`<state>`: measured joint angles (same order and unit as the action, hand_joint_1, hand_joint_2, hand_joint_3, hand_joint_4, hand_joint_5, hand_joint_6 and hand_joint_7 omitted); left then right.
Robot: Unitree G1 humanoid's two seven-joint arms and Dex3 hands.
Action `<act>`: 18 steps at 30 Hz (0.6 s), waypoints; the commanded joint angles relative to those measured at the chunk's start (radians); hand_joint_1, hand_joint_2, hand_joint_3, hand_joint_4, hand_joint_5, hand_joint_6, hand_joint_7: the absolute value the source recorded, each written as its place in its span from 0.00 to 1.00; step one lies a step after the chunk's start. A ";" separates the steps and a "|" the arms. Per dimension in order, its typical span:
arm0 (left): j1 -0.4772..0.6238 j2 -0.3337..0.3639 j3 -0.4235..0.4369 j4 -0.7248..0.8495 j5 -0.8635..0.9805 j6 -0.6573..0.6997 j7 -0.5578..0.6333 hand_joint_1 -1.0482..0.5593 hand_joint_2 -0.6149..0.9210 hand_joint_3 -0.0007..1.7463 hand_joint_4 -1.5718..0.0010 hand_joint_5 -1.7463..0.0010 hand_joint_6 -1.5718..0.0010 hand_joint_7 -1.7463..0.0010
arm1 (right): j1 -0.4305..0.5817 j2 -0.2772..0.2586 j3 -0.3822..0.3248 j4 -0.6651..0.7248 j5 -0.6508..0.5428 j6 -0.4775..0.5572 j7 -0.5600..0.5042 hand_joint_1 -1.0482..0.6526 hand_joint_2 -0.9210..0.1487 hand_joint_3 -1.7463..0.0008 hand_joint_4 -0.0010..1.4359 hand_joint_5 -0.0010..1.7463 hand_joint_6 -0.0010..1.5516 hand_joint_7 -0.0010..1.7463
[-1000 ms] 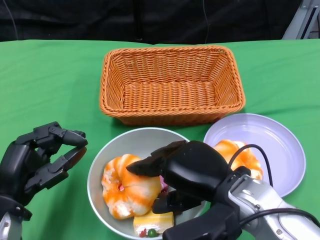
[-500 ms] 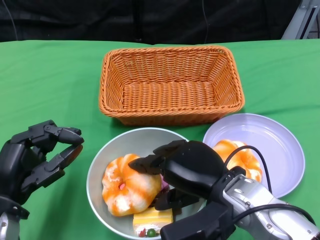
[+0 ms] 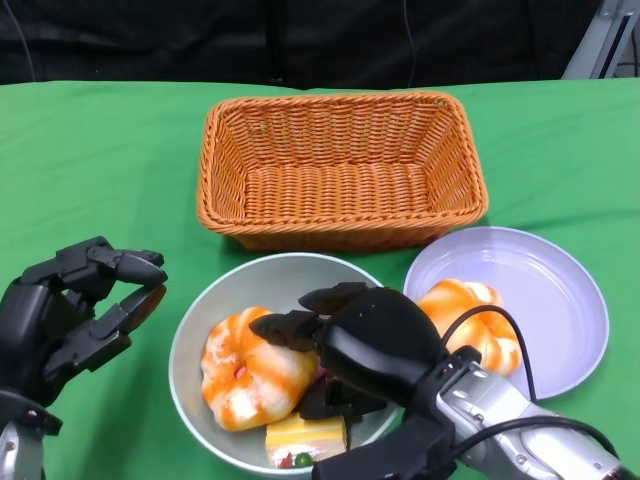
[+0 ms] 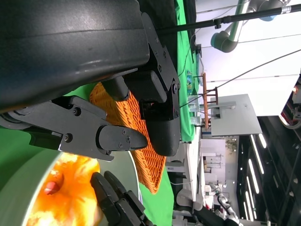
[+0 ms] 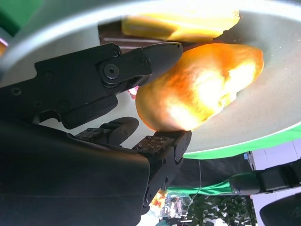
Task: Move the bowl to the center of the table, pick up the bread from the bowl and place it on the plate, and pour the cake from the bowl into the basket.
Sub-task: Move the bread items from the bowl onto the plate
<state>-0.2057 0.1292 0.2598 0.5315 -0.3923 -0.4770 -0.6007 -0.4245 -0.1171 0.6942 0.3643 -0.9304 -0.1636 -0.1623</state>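
The grey bowl (image 3: 215, 300) sits on the green cloth in front of the basket (image 3: 340, 170). It holds an orange-and-white bread (image 3: 245, 370) and a yellow cake slice (image 3: 305, 440). My right hand (image 3: 375, 345) reaches into the bowl from the right. In the right wrist view its thumb and fingers (image 5: 162, 146) are open near the bread (image 5: 202, 89), which still lies in the bowl (image 5: 277, 108). A second bread (image 3: 470, 310) lies on the pale plate (image 3: 560, 290). My left hand (image 3: 70, 310) hovers left of the bowl, fingers apart, holding nothing.
The wicker basket has nothing in it and stands just behind the bowl and the plate. The plate lies right of the bowl, almost touching it. Green cloth (image 3: 100, 160) stretches to the left and behind the basket.
My right hand has slid a little left and kept its fingers open. The bread and bowl have shifted slightly left. My left hand has barely moved.
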 commanded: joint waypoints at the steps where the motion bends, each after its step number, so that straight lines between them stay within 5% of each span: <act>1: -0.012 0.009 0.010 -0.001 -0.002 -0.022 0.005 0.57 1.00 0.16 0.51 0.21 0.38 0.57 | 0.005 -0.003 0.034 0.066 -0.029 -0.003 -0.022 0.24 0.02 1.00 0.47 0.04 0.45 0.02; 11: -0.013 0.009 0.011 0.005 0.000 -0.022 0.005 0.57 0.97 0.20 0.51 0.22 0.39 0.55 | -0.009 0.004 0.075 0.177 -0.052 -0.033 -0.173 0.36 0.02 0.99 0.65 0.09 0.59 0.04; 16: -0.014 0.009 0.010 0.016 -0.002 -0.029 0.002 0.57 0.97 0.20 0.52 0.21 0.40 0.55 | -0.018 0.010 0.075 0.212 -0.043 -0.066 -0.235 0.38 0.01 1.00 0.58 0.50 0.70 0.02; 18: -0.014 0.009 0.010 0.016 -0.003 -0.027 0.001 0.57 0.97 0.20 0.53 0.21 0.40 0.56 | -0.021 0.014 0.072 0.226 -0.034 -0.084 -0.258 0.39 0.02 1.00 0.59 0.58 0.73 0.02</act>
<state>-0.2110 0.1278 0.2597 0.5397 -0.3912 -0.4926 -0.6001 -0.4726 -0.0950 0.7443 0.5483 -0.9611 -0.2356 -0.4401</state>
